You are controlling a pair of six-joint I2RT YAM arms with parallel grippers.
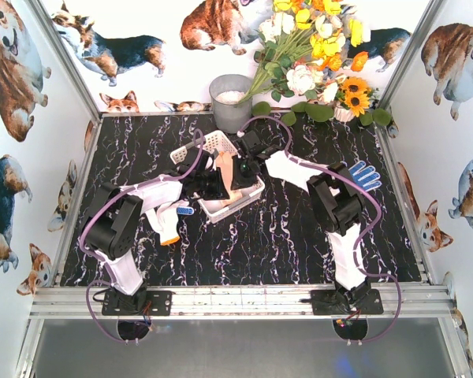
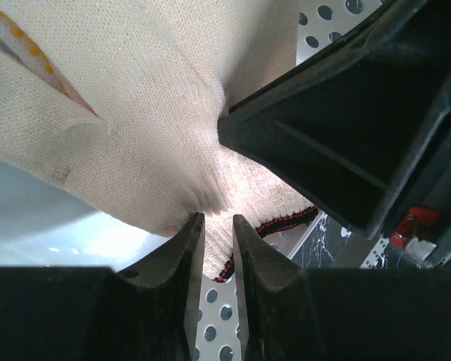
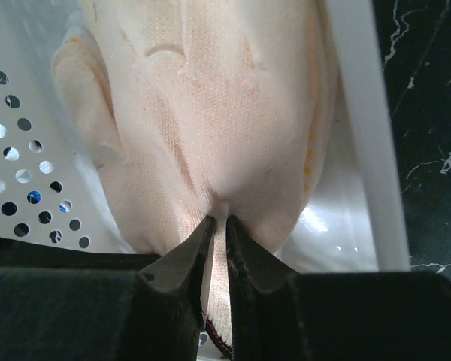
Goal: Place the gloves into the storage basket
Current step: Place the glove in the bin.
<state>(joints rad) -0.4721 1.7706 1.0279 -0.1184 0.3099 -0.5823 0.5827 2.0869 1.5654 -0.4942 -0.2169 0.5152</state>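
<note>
The white storage basket (image 1: 199, 150) sits at the table's middle. In it lies a cream knit glove (image 1: 225, 167) with orange dots and a red-trimmed cuff. My left gripper (image 1: 213, 185) and right gripper (image 1: 243, 175) both reach into the basket from either side. In the left wrist view the left gripper (image 2: 218, 218) pinches the glove (image 2: 135, 113) near its cuff, above the perforated basket floor (image 2: 218, 323). The right gripper (image 3: 219, 219) is shut on a fold of the same glove (image 3: 225, 98), beside the basket wall (image 3: 357, 113). More gloves lie outside: a white one (image 1: 288, 167), a blue-dotted one (image 1: 364, 175), an orange-cuffed one (image 1: 167, 224).
A grey round bucket (image 1: 230, 101) stands just behind the basket. A bunch of artificial flowers (image 1: 315, 55) fills the back right corner. Metal rails edge the black marbled table (image 1: 260, 244) on all sides.
</note>
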